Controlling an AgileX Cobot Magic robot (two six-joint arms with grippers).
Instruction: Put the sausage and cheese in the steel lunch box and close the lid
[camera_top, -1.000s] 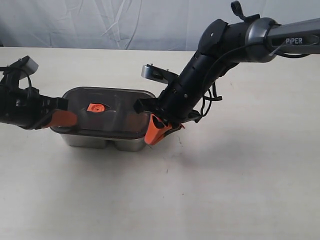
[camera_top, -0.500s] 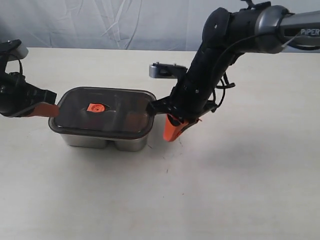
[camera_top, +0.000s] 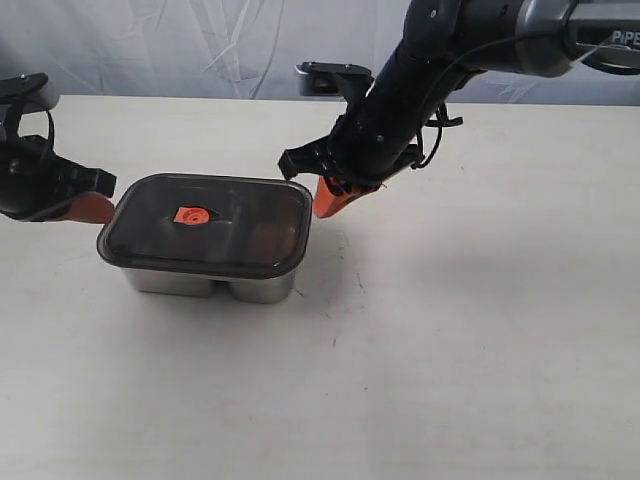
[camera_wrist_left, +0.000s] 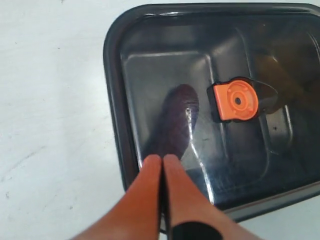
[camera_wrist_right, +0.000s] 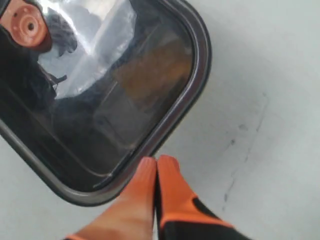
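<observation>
The steel lunch box (camera_top: 210, 283) stands left of centre with the dark translucent lid (camera_top: 240, 215) lying on top, its orange valve tab (camera_top: 191, 214) showing. Through the lid I make out the dark sausage (camera_wrist_left: 175, 122) and the orange-brown cheese (camera_wrist_right: 150, 72) inside. My left gripper (camera_top: 95, 207) is shut and empty just off the lid's left end; its fingertips (camera_wrist_left: 151, 162) hover over the lid (camera_wrist_left: 200, 75) rim. My right gripper (camera_top: 328, 201) is shut and empty beside the lid's back right corner, with its tips (camera_wrist_right: 146, 164) just off the lid (camera_wrist_right: 100, 100) rim.
The pale tabletop (camera_top: 460, 340) stretches bare in front and to the right of the box. A wrinkled white backdrop (camera_top: 200, 45) runs behind the table. The right arm (camera_top: 430, 70) reaches in from the upper right.
The right gripper has lifted away from the box's right end and drawn back toward the far side. The left gripper has pulled off the lid's left end. The lid stays on the box.
</observation>
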